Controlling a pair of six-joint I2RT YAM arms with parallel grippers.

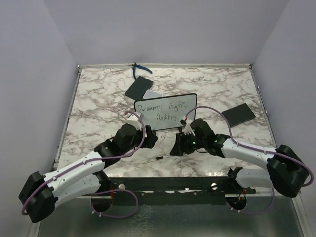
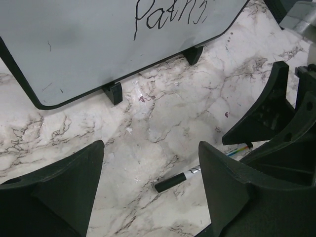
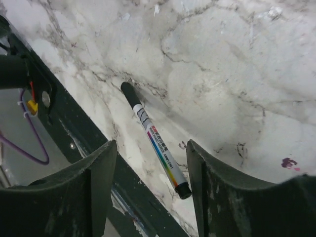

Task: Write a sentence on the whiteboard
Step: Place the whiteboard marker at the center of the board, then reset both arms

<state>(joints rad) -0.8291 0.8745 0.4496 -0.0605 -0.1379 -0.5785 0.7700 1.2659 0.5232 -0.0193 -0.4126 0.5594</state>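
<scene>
near rail (image 3: 61, 123): dark, ran along the front edge of the marble table (image 1: 98, 98).
marker (image 3: 155, 143): lay flat on the marble just beyond that rail; black cap at one end, white barrel with a rainbow stripe; not clamped by any fingers.
right gripper (image 3: 150, 145): jaws spread apart, gripping nothing; hung low over the marker, with one finger to each side of it in the wrist view.
left gripper (image 2: 150, 148): jaws likewise wide apart and empty; hovered over bare marble between the marker and the board's lower left corner, close beside the right gripper.
stain (image 2: 143, 98): small pinkish mark on the marble, just in front of the board.
whiteboard (image 2: 89, 44): stood on its two black feet (image 2: 113, 92) near the middle of the table, just beyond both grippers, written face turned toward the arms; upright or tilted back, could not tell.
sentence (image 1: 162, 106): thin dark handwriting on the board in two lines, "Dreams light" above and "Paths" below.
right black rectangle (image 1: 239, 114): lay flat, well apart from the board on its right.
pad (image 1: 154, 95): small, grey-white, lay just behind the board's top edge.
left black rectangle (image 1: 138, 87): lay flat behind the board, against the pad.
tool (image 1: 140, 69): blue-handled, lay at the table's far edge.
</scene>
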